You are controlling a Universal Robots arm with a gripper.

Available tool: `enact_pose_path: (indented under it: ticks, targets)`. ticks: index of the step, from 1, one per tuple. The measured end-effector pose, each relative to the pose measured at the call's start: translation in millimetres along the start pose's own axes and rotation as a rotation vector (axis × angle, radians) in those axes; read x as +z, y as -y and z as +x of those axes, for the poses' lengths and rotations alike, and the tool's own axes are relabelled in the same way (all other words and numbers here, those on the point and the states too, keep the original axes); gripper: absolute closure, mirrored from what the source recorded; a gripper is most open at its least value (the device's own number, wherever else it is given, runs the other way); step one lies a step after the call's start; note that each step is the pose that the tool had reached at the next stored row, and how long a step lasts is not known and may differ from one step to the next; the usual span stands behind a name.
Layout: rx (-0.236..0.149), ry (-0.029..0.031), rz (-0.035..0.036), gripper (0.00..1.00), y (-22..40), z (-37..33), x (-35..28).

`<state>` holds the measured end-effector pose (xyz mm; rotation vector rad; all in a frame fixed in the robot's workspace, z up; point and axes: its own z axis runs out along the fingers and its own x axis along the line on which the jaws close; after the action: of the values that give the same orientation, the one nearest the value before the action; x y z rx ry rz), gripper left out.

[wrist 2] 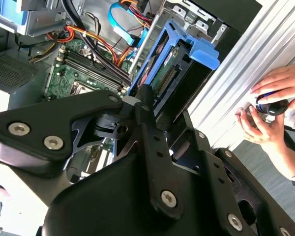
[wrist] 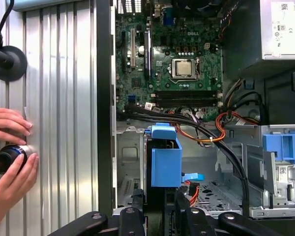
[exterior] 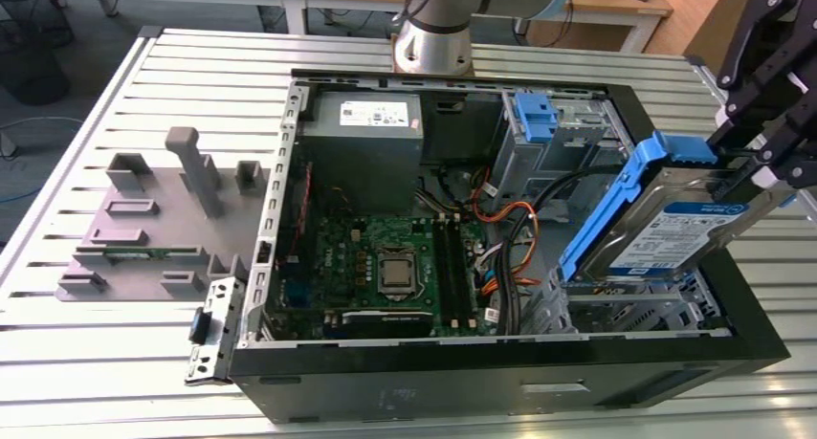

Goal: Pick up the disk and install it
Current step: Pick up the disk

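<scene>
Above slatted table (exterior: 115, 353), claw (exterior: 751, 171) seemingly grips white-and-blue-labelled disk (exterior: 676, 230)

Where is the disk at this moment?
At the exterior view's right, the disk sits tilted in the gripper, above the drive cage of the open computer case.

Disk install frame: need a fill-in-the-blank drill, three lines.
1. The disk, held by the gripper, hangs ___, not level.
2. Its carrier rails are coloured ___.
3. A person's hands are ___ the computer case, not inside.

Missing words: tilted; blue; outside
</scene>
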<state>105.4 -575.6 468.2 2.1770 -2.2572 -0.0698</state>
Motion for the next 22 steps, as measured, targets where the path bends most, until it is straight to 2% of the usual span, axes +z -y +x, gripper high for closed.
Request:
enact_pose_path:
  ticks: [7,13,22]
  targets:
    - [-0.010,-0.0006,-0.0024,0.65,2.6,-0.1,7.1]
    - [-0.012,-0.0008,-0.0024,0.65,5.3,-0.3,8.0]
    - [-0.013,-0.0004,-0.0025,0.65,5.6,-0.4,11.2]
